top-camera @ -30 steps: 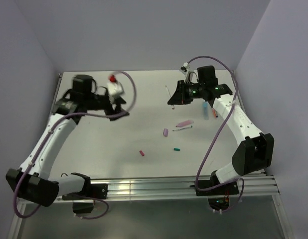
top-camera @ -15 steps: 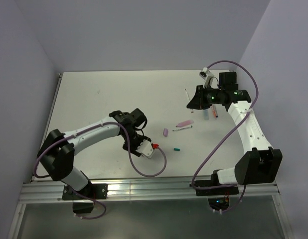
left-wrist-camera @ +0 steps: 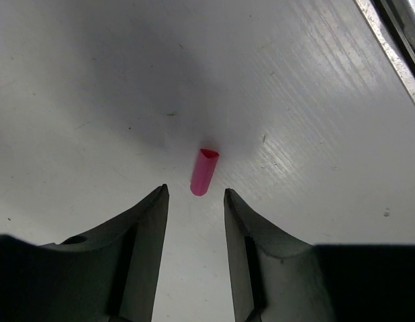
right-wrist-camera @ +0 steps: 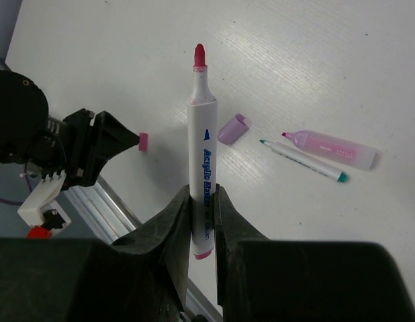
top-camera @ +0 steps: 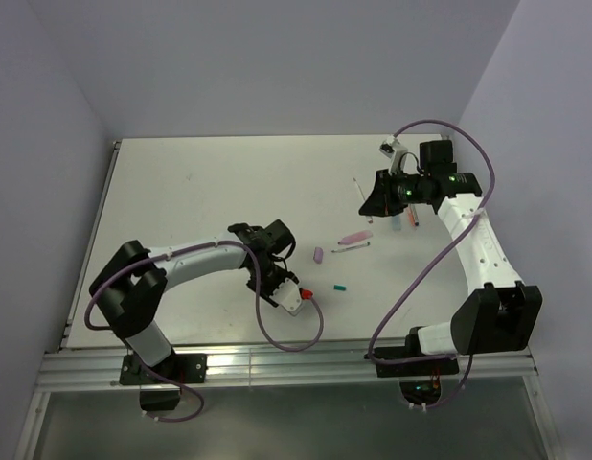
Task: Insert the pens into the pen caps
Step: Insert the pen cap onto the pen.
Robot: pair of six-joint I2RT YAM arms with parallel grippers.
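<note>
In the left wrist view a pink-red pen cap [left-wrist-camera: 204, 172] lies on the white table. Its near end sits just between the tips of my left gripper [left-wrist-camera: 194, 194], which is open and not touching it. From above, the left gripper [top-camera: 267, 285] points down at the front centre and hides that cap. My right gripper [right-wrist-camera: 203, 194] is shut on a white pen with a red tip [right-wrist-camera: 203, 147] and holds it above the table at the back right [top-camera: 361, 196]. A lilac cap [top-camera: 318, 255], a teal cap [top-camera: 340, 286], a pink pen [top-camera: 354, 236] and a thin teal-tipped pen [top-camera: 352, 247] lie between the arms.
Two more pens [top-camera: 403, 217] lie under the right arm near the right wall. A metal rail [top-camera: 277, 364] runs along the table's near edge. The left arm's purple cable [top-camera: 288, 337] loops low over the table in front of its wrist.
The left arm swung from the back left to the front centre and came down over the pink-red cap, jaws narrowing. The right arm carried its pen slightly right.
</note>
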